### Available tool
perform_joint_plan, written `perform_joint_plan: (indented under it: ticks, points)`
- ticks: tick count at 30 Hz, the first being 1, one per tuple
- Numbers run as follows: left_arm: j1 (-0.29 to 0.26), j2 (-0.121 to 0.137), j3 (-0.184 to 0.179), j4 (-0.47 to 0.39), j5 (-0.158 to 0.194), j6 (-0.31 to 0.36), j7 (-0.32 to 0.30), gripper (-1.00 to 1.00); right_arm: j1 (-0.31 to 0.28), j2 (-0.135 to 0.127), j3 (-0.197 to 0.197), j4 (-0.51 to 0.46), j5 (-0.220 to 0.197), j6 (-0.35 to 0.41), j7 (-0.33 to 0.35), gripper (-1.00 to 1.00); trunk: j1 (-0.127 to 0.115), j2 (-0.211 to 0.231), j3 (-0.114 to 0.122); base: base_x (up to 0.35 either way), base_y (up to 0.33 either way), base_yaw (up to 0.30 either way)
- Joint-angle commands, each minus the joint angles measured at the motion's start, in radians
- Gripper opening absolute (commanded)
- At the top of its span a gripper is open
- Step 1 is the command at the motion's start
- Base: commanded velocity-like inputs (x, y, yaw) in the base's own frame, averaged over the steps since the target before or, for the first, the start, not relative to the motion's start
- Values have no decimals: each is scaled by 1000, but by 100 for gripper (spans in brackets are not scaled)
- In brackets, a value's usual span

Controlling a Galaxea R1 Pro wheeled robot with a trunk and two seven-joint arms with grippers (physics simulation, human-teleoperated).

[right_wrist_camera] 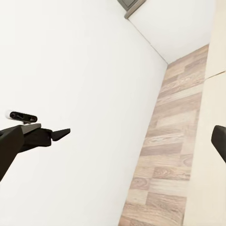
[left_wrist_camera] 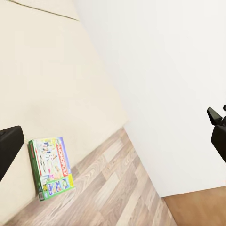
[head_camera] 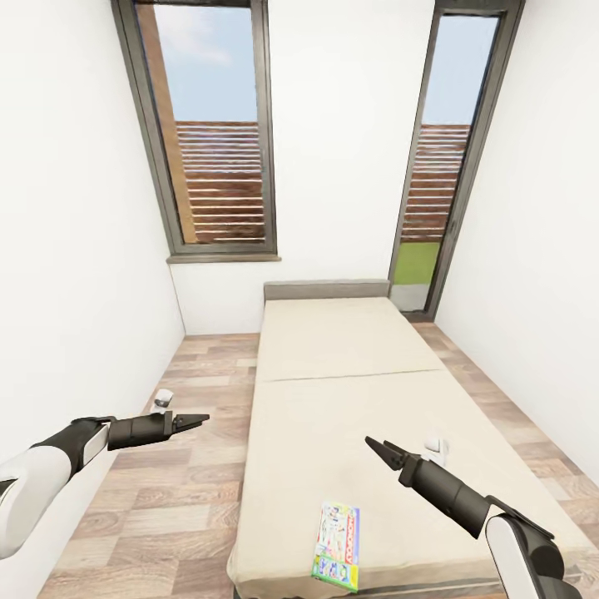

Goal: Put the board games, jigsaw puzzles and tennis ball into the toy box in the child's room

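Lying flat on the cream mattress of the bed, close to its foot end and just inside the edge nearest the camera, a single board game is seen in the head view; its lid is printed in green, blue and white cartoon art with a red "Monopoly" band along one long side. In the left wrist view the same Monopoly box is shown at the rim of the mattress, with the wood-plank floor just beside it and a white wall beyond.

Both arms are held out, well apart from the box. The left gripper is positioned over the floor beside the bed, toward the white wall, and its dark fingers are seen set wide apart with nothing between them. The right gripper is held over the mattress, above and past the box, its fingers likewise wide apart and empty. In the right wrist view the left gripper is caught against the wall.

At the head of the bed a grey headboard is set against the far wall, between a tall window and a glazed door.
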Motion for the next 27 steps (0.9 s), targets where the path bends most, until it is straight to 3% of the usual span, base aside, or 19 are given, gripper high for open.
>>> perform_joint_plan:
  ticks: [1, 19, 27]
  points:
    - [-1, 0, 4, 0, -3, 11, -3, 100, -1, 1, -1, 0, -5, 7, 0, 100, 1, -2, -2, 0, 0, 12]
    - [-1, 0, 4, 0, -5, 11, -2, 100, -2, 9, -4, 21, -8, 15, -15, 100, 1, -2, -2, -24, 49, 1]
    - [1, 2, 6, 0, -3, 11, 0, 100, -16, 5, -12, 154, -18, 86, -16, 100, 1, -2, -2, -4, 11, 0]
